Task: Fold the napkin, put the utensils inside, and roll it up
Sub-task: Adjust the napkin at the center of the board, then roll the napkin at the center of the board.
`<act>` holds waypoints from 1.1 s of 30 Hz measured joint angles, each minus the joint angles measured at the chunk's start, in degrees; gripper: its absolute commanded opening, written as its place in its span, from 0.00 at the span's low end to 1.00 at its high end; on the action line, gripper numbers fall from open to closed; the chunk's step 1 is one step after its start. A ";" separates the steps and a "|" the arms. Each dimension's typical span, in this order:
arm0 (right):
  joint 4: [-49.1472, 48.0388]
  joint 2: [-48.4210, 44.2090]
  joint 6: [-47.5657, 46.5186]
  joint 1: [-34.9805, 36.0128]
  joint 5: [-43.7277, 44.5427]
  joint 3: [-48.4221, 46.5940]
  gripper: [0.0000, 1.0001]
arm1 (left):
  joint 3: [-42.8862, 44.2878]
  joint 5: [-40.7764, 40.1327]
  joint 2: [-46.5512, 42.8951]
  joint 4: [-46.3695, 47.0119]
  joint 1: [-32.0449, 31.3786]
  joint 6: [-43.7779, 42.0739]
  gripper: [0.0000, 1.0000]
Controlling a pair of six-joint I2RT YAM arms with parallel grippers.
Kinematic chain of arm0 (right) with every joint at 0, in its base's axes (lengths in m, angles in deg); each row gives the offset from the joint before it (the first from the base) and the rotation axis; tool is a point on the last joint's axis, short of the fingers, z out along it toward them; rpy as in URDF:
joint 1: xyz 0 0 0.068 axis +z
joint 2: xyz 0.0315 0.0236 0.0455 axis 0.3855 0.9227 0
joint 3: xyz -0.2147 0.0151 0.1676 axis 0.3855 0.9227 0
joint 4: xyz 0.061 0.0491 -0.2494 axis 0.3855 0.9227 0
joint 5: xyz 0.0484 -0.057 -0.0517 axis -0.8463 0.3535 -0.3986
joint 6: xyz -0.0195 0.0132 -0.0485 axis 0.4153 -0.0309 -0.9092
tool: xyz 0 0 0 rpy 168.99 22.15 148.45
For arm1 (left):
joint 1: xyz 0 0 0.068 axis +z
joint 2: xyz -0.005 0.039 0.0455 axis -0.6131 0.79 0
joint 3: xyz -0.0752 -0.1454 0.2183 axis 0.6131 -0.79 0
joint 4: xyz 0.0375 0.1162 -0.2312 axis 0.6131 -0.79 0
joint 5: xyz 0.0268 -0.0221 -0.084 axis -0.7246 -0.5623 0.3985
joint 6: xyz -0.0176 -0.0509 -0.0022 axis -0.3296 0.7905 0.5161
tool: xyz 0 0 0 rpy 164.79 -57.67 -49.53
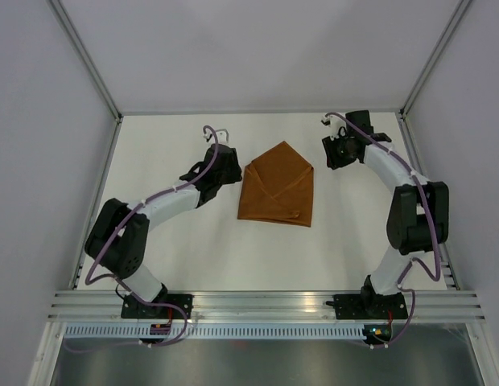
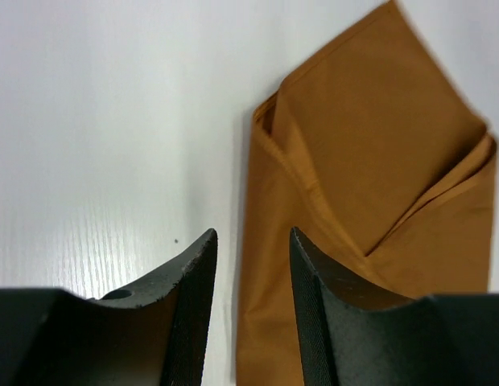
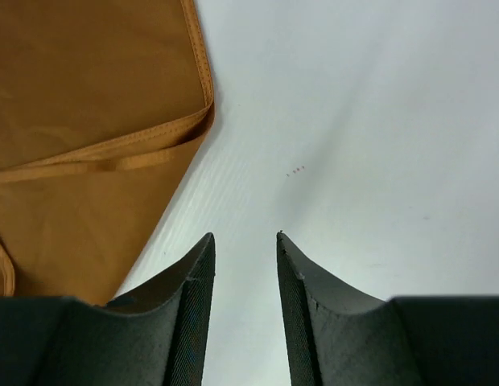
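Observation:
The rust-orange napkin (image 1: pixel 275 191) lies flat in the middle of the white table, folded into a pointed shape with overlapping flaps. In the left wrist view the napkin (image 2: pixel 370 185) fills the right half, its layered folds showing. My left gripper (image 1: pixel 233 173) hovers at the napkin's left edge, open, and that edge shows below the gap of the left gripper (image 2: pixel 251 233). My right gripper (image 1: pixel 328 153) sits off the napkin's upper right corner. It is also open, and the right gripper (image 3: pixel 245 235) has only bare table between its fingers, with the napkin (image 3: pixel 80 104) to its left. The utensils are out of view.
White walls close in the table on the left, back and right. An aluminium rail (image 1: pixel 265 304) runs along the near edge, with both arm bases bolted to it.

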 measured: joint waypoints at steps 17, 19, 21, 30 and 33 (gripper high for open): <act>-3.50 -23.47 -17.57 16.13 -7.28 24.00 0.47 | -15.85 0.24 -21.33 4.22 -1.79 -1.38 0.49; -4.00 -24.37 -18.97 18.08 -7.19 24.35 0.48 | -15.85 0.22 -22.32 4.37 -1.97 -1.38 0.49; -5.27 -24.81 -19.93 20.13 -6.93 24.94 0.48 | -15.85 0.22 -22.56 4.35 -2.29 -1.38 0.49; -10.84 -22.32 -20.63 31.32 -2.67 29.07 0.48 | -15.82 0.22 -23.76 3.37 -2.82 -1.42 0.50; -11.98 -20.74 -20.92 33.73 -1.31 29.55 0.49 | -15.69 0.22 -24.44 3.28 -2.84 -1.42 0.50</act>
